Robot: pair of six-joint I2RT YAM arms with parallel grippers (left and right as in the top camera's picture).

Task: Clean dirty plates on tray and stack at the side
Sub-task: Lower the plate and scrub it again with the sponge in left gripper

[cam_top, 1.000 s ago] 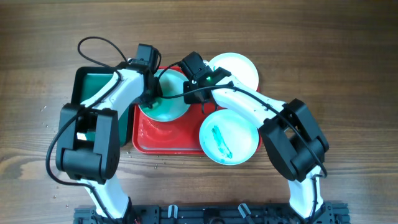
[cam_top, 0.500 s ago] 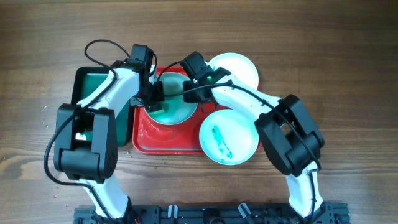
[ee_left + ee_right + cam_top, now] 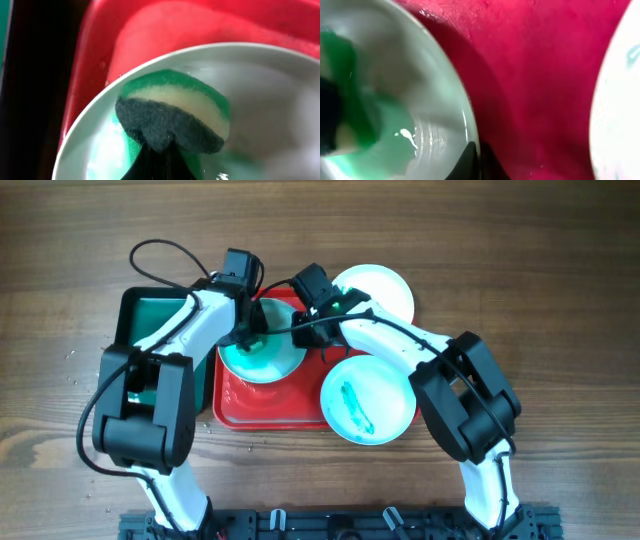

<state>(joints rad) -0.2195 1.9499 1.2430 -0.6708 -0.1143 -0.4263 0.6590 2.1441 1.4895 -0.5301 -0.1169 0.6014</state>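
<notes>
While the left end effector (image 3: 159,162) pinches the sponge (image 3: 175,117) tight between its fingers and presses it into the wet plate (image 3: 262,358) on the red tray (image 3: 262,408), the right end effector (image 3: 476,161) is clamped on that plate's rim. Hard scrubbing could drag the slick rim out of this thin grip, sliding the plate into the smeared plate (image 3: 367,402) that overlaps the tray's right edge.

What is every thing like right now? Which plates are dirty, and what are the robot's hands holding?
left plate: teal and wet inside.
front plate: dirty, teal smear.
back plate: looks clean.
sponge: squeezed, pressed into left plate.
left tool: shut on sponge.
right tool: shut on left plate's rim.
red tray: wet.
</notes>
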